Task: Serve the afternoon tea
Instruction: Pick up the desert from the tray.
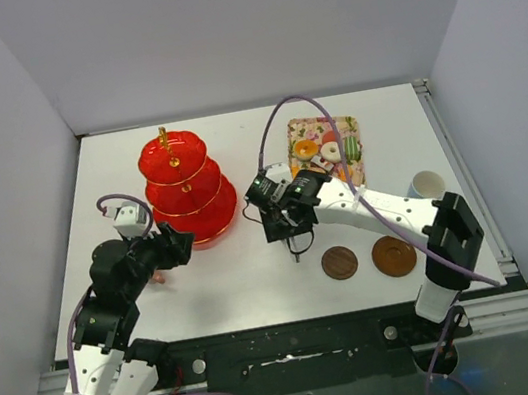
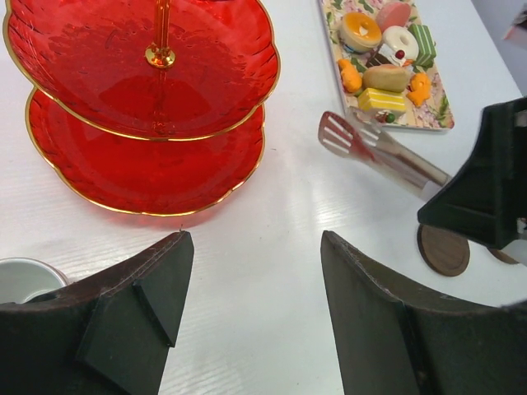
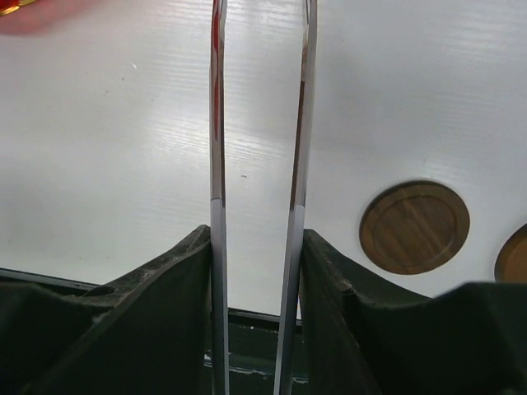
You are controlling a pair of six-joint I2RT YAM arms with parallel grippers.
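Observation:
The red translucent three-tier stand [image 1: 181,186] with its gold handle stands at the back left and fills the top of the left wrist view [image 2: 140,90]. A patterned tray [image 1: 305,128] of small colourful cakes and sweets [image 2: 383,58] lies at the back, right of centre. My right gripper [image 1: 283,217] hovers between the stand and the tray, shut on metal tongs [image 3: 216,123], whose slotted head shows in the left wrist view [image 2: 339,136], empty. My left gripper [image 1: 170,244] is open and empty, high in front of the stand. Two round brown saucers [image 1: 339,262] [image 1: 393,256] lie bare at the front right.
A white cup [image 1: 427,184] stands at the right edge, behind the saucers. A cup's rim [image 2: 20,280] shows beside my left finger, near the table's left side. The right arm stretches across the saucers' area. Grey walls enclose the table.

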